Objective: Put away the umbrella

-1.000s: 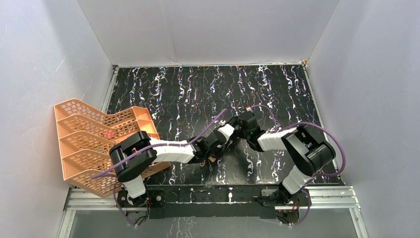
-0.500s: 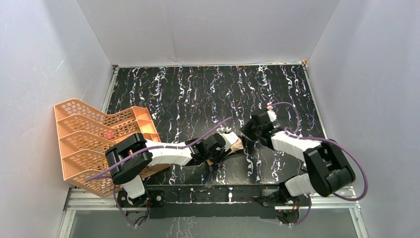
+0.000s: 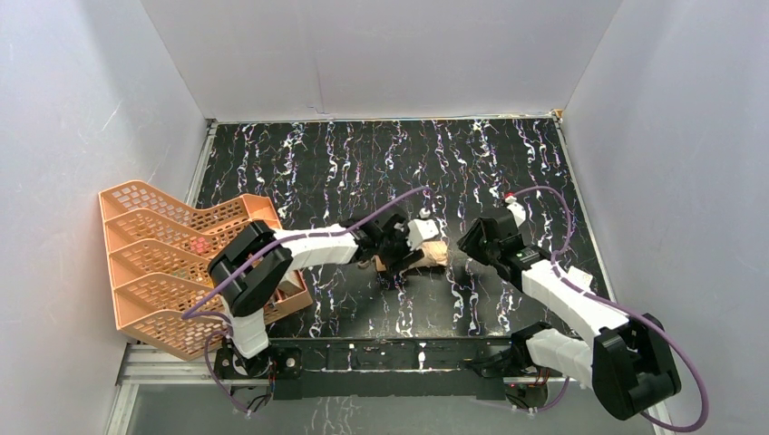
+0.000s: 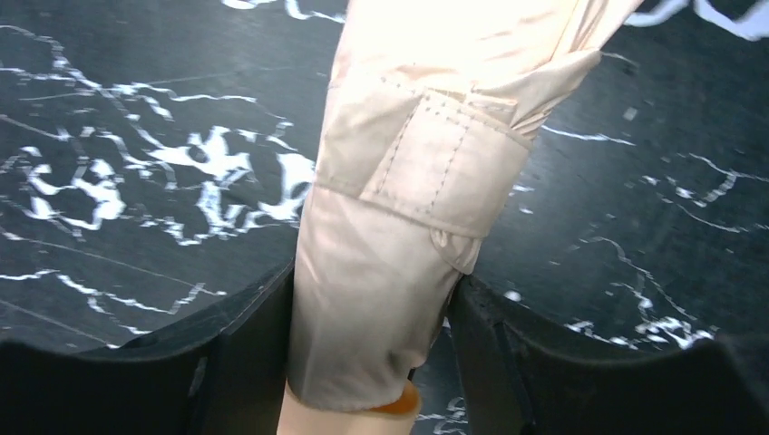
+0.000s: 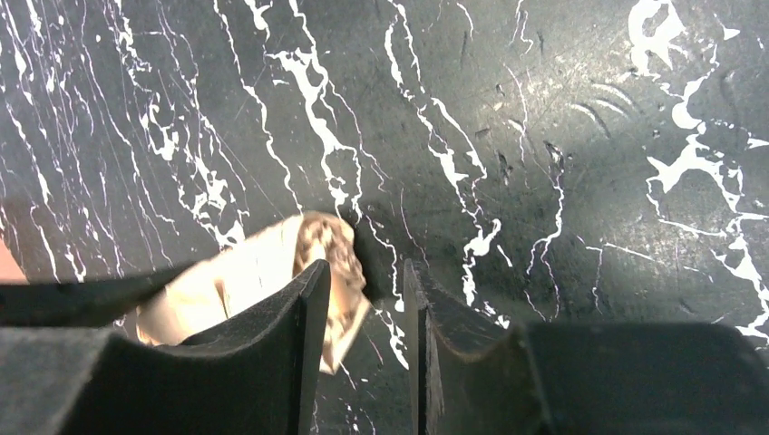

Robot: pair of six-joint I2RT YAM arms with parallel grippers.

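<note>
Umbrella (image 3: 433, 254), folded and strapped: mid-table, long axis 9-to-3 o'clock. Left gripper (image 4: 367, 353): open astride it, nearer arm. Right gripper (image 5: 363, 317): slightly parted, empty, at its 3 o'clock tip. Orange rack (image 3: 154, 263): 9 o'clock, well apart

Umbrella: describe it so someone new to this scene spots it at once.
On the black marbled table, look mid-table, right of the orange rack. The umbrella is the folded tan bundle between the open fingers of the left end effector, the only pale fabric item there.
</note>
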